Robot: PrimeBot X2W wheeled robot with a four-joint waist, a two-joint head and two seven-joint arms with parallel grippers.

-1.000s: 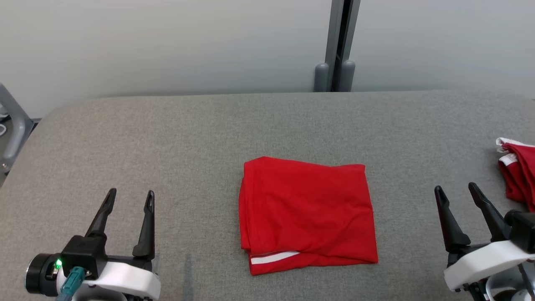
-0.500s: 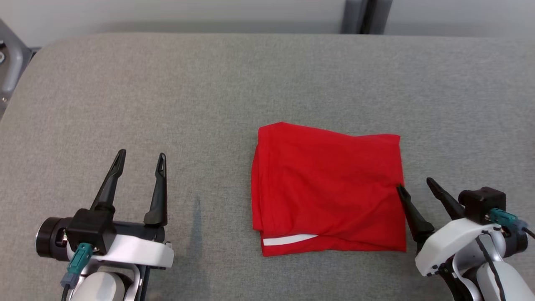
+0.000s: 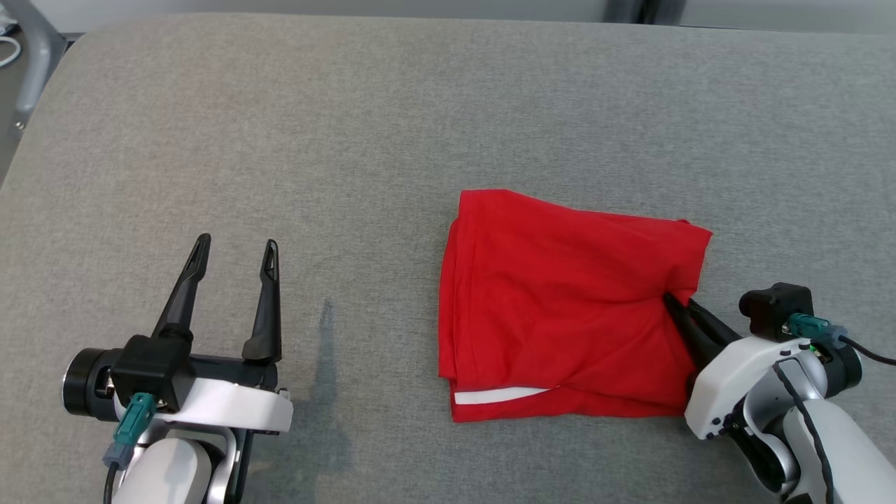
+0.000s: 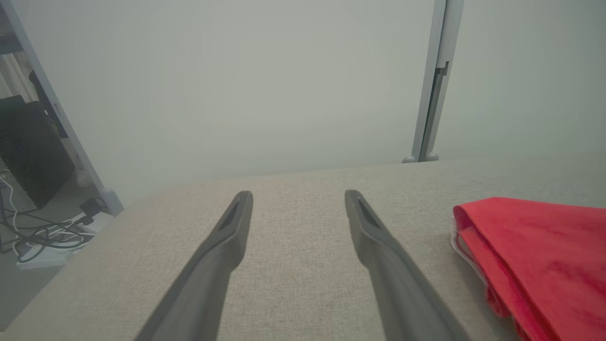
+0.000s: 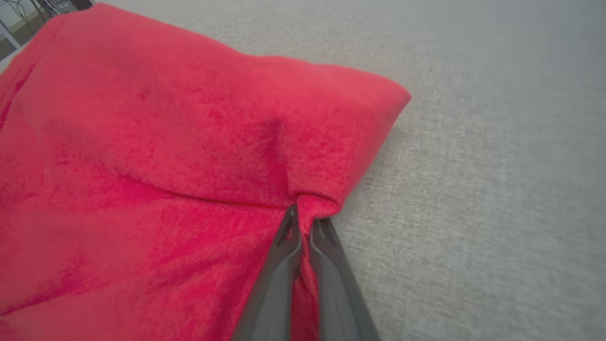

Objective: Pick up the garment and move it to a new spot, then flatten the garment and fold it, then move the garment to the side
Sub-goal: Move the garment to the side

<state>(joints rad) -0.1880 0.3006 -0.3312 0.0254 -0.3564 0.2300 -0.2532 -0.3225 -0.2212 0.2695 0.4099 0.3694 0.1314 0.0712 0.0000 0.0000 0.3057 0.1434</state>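
The garment [image 3: 560, 308] is red with a white stripe, folded into a rough rectangle on the grey padded table [image 3: 350, 140]. My right gripper [image 3: 675, 304] is shut on the garment's right edge, and the cloth bunches there. In the right wrist view the garment [image 5: 142, 156] is pinched between the closed fingers of the right gripper [image 5: 303, 220]. At the lower left of the head view my left gripper [image 3: 234, 248] stands open over bare table, well left of the garment. The left wrist view has the left gripper [image 4: 298, 196] open, with the garment's [image 4: 539, 246] folded edge at the right.
A grey metal post [image 4: 431, 94] stands against the pale wall behind the table. Cables and a dark box [image 4: 28, 151] lie on the floor past the table's left edge. The table's rounded far-left corner [image 3: 77, 42] is near a grey frame leg [image 3: 35, 56].
The head camera has tilted down. My right gripper moved left to the garment's right edge and closed on it, bunching the cloth. The left gripper stays open.
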